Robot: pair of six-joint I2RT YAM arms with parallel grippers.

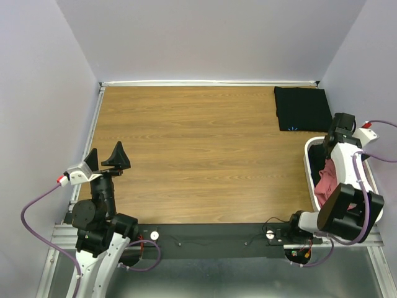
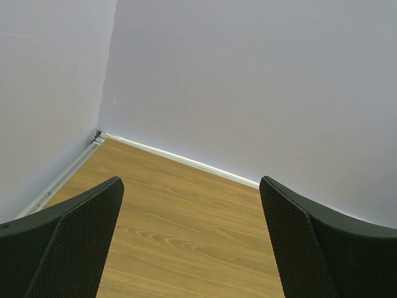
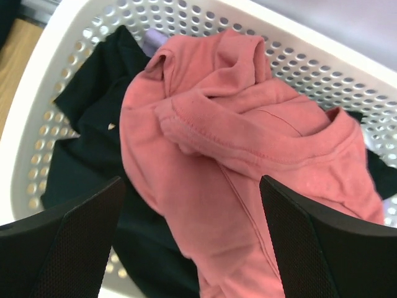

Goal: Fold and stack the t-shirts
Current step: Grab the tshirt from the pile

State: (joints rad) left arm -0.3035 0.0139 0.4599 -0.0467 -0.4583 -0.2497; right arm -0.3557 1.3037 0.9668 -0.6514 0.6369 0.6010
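Observation:
A folded black t-shirt (image 1: pixel 303 108) with a tiny light-blue mark lies at the table's far right. A crumpled coral-pink t-shirt (image 3: pixel 248 167) lies on top of a black t-shirt (image 3: pixel 93 143) in the white basket (image 3: pixel 80 56); a bit of lilac cloth (image 3: pixel 155 41) shows under them. The pink shirt also shows in the top view (image 1: pixel 327 181). My right gripper (image 3: pixel 192 242) is open just above the pink shirt, over the basket (image 1: pixel 309 171). My left gripper (image 1: pixel 107 160) is open and empty above the table's left edge; in the left wrist view (image 2: pixel 192 242) it faces the far left corner.
The wooden table (image 1: pixel 198 149) is walled in by lilac panels at the back and sides. The white basket stands at the table's near right edge, beside the right arm (image 1: pixel 347 211). A metal rail with cables runs along the near edge.

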